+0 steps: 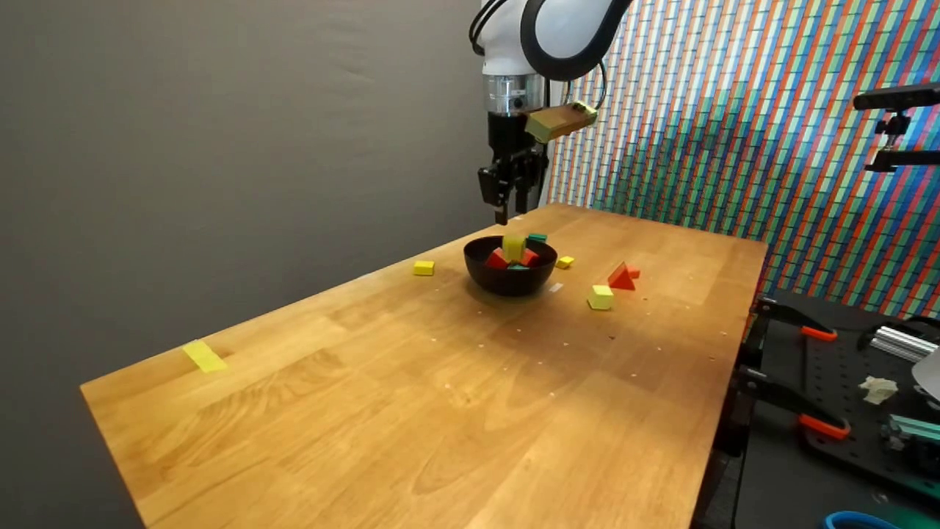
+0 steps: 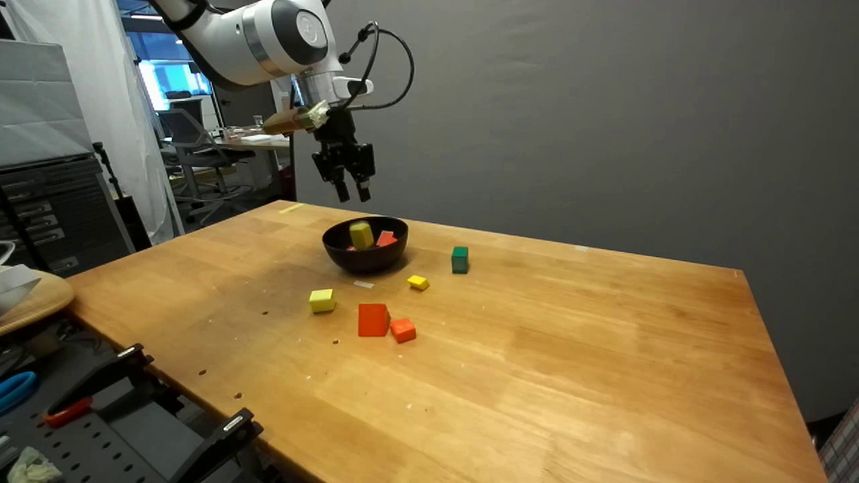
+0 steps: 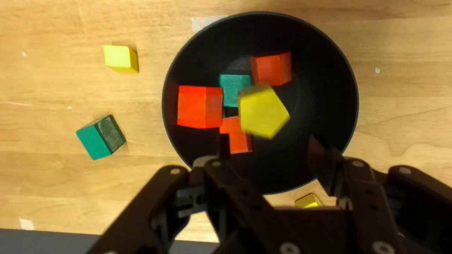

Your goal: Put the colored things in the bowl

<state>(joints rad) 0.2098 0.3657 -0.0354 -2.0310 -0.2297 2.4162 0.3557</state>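
The black bowl (image 1: 512, 283) stands on the table and shows in both exterior views. In the wrist view it holds red blocks (image 3: 199, 106) and a teal block (image 3: 234, 89). A blurred yellow block (image 3: 264, 112) appears over them; in an exterior view this yellow block (image 2: 361, 235) is within the rim. My gripper (image 2: 354, 196) hangs above the bowl, its fingers apart and nothing between them. Outside the bowl lie a teal block (image 2: 460, 260), a small yellow block (image 2: 418, 282), a pale yellow block (image 2: 322, 300), two red blocks (image 2: 374, 320) and another yellow block (image 1: 424, 268).
A flat yellow tape piece (image 1: 205, 355) is stuck near the table's edge. A clear strip (image 2: 363, 284) lies beside the bowl. Black clamps with orange parts (image 1: 819, 334) grip one table side. A grey wall (image 2: 604, 134) runs along the opposite side.
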